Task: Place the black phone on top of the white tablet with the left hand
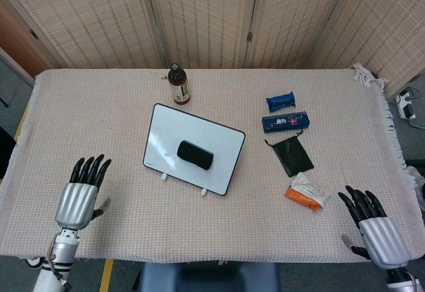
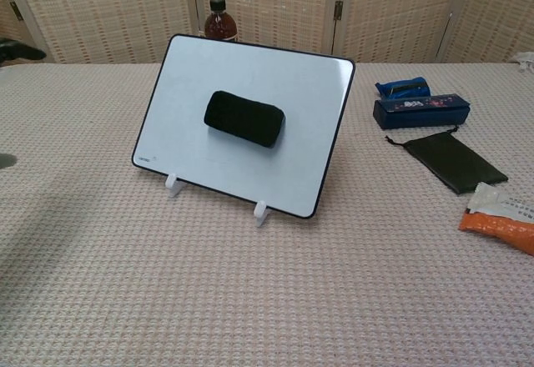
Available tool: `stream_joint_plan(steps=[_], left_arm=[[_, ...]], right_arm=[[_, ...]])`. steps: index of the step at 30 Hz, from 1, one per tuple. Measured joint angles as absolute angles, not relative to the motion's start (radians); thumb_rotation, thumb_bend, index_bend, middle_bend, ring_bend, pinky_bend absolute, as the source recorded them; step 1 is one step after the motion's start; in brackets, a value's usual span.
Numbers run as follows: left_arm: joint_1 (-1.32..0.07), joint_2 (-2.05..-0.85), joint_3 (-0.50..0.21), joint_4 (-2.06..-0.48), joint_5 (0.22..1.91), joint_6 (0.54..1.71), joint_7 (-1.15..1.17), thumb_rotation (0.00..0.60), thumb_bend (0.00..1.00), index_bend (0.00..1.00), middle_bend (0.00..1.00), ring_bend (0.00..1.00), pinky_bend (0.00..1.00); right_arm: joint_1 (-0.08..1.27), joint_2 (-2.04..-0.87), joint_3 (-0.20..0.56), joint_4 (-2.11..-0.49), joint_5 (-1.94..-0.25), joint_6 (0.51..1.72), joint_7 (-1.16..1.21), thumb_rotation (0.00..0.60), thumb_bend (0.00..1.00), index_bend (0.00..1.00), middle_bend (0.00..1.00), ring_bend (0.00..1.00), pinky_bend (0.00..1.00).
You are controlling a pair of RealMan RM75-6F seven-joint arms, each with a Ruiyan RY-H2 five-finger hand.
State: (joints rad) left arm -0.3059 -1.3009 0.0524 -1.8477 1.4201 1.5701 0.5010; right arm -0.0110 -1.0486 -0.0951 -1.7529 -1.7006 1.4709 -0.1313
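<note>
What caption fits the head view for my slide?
Black phone resting on the white tablet, left hand open above the table at the near left, right hand open at the near edge.

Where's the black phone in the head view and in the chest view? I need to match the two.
Head view: the phone lies left of centre, on the middle of the white tablet.
Chest view: the phone is in the upper middle, on the tablet.
Shared landmark: the brown bottle just behind the tablet's far left corner.
</note>
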Motion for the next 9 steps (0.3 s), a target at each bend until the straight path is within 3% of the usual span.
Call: stream_joint_plan(steps=[4,9], left_arm=[[-0.155,-1.249,0.151,-1.767,1.519,1.684,0.303,0.6,0.29,0.05,0.05,0.0,0.0],[-0.035,-1.236,0.198,-1.647,1.606,1.789,0.21,0.6,0.29,0.04,0.05,0.0,0.0]], right_arm=[[0.0,-1.053,-0.092,-1.755,-1.686,1.449,-0.139,0.6,0.29,0.0,0.0,0.0,0.0],[0.001,-1.057,-0.099,-1.756,-1.699,1.447,-0.148,0.6,0.3,0.0,0.0,0.0,0.0]])
